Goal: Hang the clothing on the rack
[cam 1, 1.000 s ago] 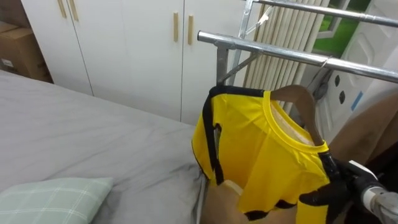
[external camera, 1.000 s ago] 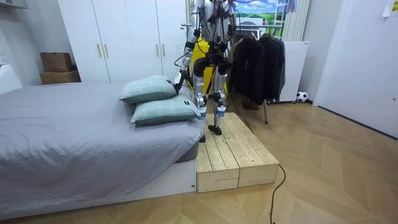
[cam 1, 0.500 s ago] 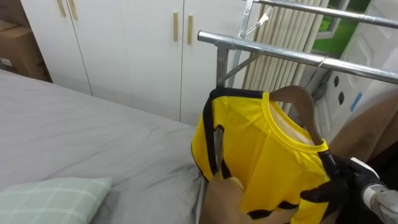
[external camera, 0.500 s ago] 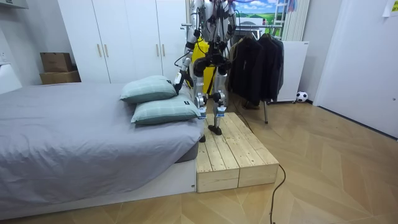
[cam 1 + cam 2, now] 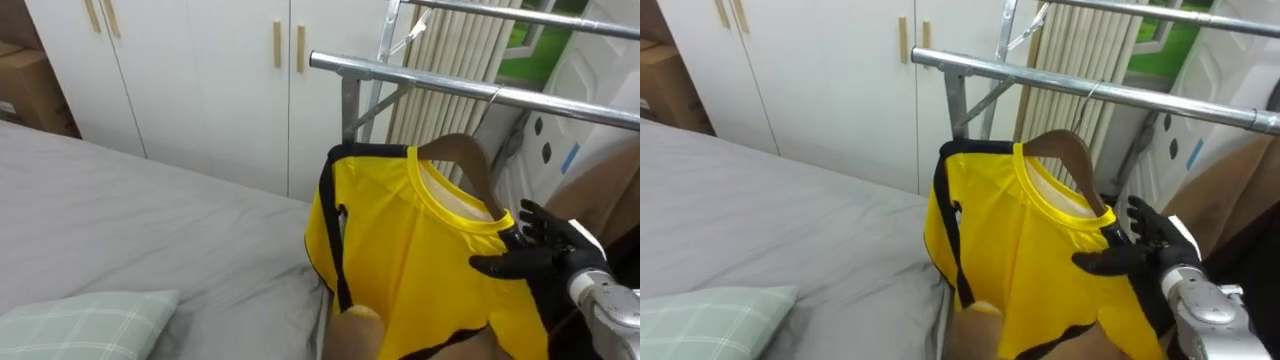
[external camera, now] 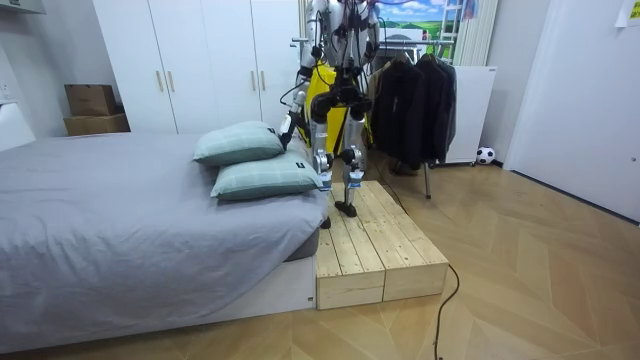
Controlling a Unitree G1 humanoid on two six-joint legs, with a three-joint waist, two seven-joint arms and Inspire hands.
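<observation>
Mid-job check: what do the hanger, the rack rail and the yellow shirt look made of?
The hanger: looks like wood, brown with a smooth curved top. The rack rail: metal, grey tube with dull shine. The yellow shirt: thin, slightly glossy cloth, probably a synthetic sports fabric; it drapes in soft folds.

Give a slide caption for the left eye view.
Open right hand at the shoulder of a yellow shirt on a wooden hanger under the metal rail.

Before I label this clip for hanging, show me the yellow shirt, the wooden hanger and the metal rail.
yellow shirt (image 5: 410, 260), left eye view, on its front panel.
wooden hanger (image 5: 470, 150), left eye view, on the bare wood above the collar.
metal rail (image 5: 420, 80), left eye view, on the bar above the shirt.
</observation>
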